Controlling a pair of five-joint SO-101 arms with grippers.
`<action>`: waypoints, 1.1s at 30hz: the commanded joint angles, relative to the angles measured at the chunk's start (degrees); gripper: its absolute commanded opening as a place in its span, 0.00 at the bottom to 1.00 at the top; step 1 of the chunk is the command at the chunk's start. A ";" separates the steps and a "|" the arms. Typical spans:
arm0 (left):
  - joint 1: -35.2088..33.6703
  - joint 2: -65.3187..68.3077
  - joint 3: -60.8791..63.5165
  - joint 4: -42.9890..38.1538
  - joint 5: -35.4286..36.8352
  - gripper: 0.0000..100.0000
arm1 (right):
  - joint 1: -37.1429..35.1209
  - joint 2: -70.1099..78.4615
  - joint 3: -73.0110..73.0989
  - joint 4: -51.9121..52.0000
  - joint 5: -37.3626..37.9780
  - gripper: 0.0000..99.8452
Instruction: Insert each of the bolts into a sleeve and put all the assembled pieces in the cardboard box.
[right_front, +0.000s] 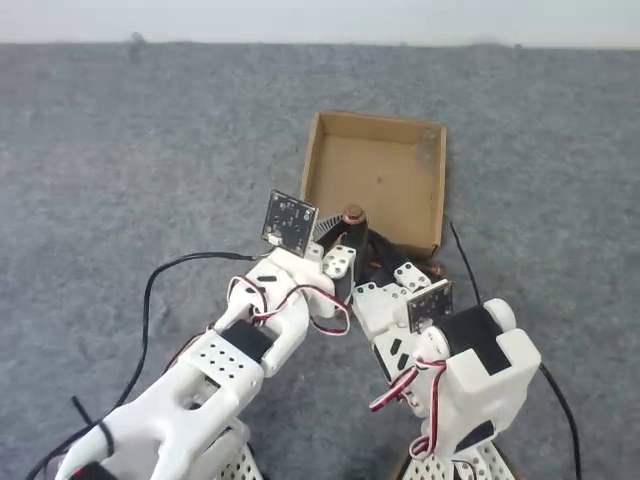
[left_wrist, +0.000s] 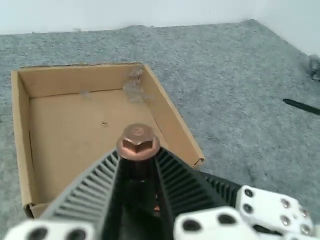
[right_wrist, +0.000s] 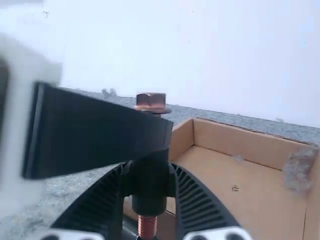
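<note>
The left hand (left_wrist: 137, 161) is holding its ribbed black fingers (left_wrist: 92, 187) closed on the shank, just under the copper hex head of the bolt (left_wrist: 138, 142). The right hand (right_wrist: 150, 176) is gripping the black sleeve (right_wrist: 149, 189) lower down, its curved fingers (right_wrist: 197, 202) pressing in from both sides. The bolt (right_wrist: 151, 101) is sitting upright in the sleeve, its head standing above it and its threaded copper end poking out below. One flat finger of the left hand (right_wrist: 100, 137) is crossing just beneath the bolt head in the right wrist view.

From the high view, the two hands, left (right_front: 340, 232) and right (right_front: 375, 258), are meeting at the near wall of the cardboard box (right_front: 375, 120), holding the bolt (right_front: 353, 214) head up between them. The box is lying open-topped on the grey surface (right_front: 150, 150), with grey fluff clinging to one inner wall (left_wrist: 132, 85).
</note>
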 joint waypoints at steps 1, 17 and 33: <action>0.09 -0.26 1.36 -1.14 0.26 0.01 | 2.07 -3.03 1.58 -1.80 0.97 0.01; -0.26 -0.70 3.38 -1.14 0.53 0.20 | 2.15 -3.03 1.58 -1.80 0.97 0.01; 1.49 -14.68 8.84 -0.79 0.44 0.20 | 2.15 -2.95 1.49 -1.45 0.97 0.01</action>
